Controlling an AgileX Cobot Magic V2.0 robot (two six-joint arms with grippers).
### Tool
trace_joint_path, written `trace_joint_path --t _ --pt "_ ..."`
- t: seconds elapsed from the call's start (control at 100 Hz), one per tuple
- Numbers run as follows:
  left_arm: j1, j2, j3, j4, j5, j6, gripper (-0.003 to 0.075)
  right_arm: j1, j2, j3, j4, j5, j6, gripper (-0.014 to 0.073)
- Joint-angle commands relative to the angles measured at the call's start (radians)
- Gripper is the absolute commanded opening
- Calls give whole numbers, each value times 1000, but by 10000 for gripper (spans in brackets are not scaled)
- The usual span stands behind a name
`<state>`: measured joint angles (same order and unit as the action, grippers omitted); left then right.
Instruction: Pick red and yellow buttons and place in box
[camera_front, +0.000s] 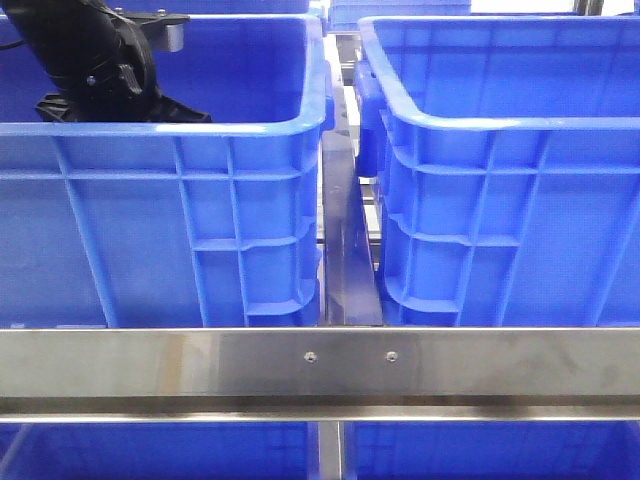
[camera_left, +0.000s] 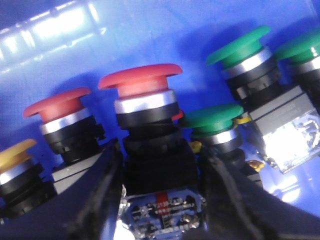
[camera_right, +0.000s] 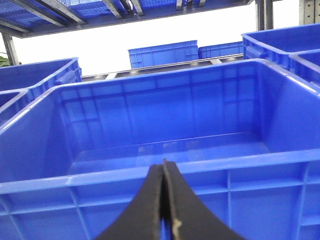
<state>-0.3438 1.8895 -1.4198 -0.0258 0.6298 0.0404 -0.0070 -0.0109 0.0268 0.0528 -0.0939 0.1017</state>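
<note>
The left end effector (camera_left: 160, 200) grasps a red button (camera_left: 142, 102) by its black body, a yellow button (camera_left: 17, 155) nearby; the right end effector (camera_right: 164, 200) is clenched — empty — before a blue box (camera_right: 165, 170).

The left gripper's (camera_left: 159, 200) fingers are partly cut off by the frame edge. Between the fingers (camera_left: 100, 200), the red button's (camera_left: 140, 82) base is partly hidden. Beside them, a yellow button (camera_left: 15, 152) is cropped.
</note>
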Motion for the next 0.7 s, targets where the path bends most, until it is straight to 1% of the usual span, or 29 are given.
trace_joint_path --t 0.0,0.16,0.34,0.53,0.69 --pt "-6 -61 -32 -3 -43 -10 -20 1 -24 -19 -10 -83 -4 -68" --pt "-7 -123 -32 -9 -36 -10 -19 1 -24 -19 -10 -83 -4 -68" --pt "-29 -253 -32 -13 -25 -10 -19 1 -24 -19 -10 -83 -4 -68" --pt "-105 -392 -24 -13 4 -10 -19 1 -24 -19 -10 -83 -4 -68" --pt "-189 -505 35 -13 -3 -10 -19 1 -24 -19 -10 -84 -4 -68"
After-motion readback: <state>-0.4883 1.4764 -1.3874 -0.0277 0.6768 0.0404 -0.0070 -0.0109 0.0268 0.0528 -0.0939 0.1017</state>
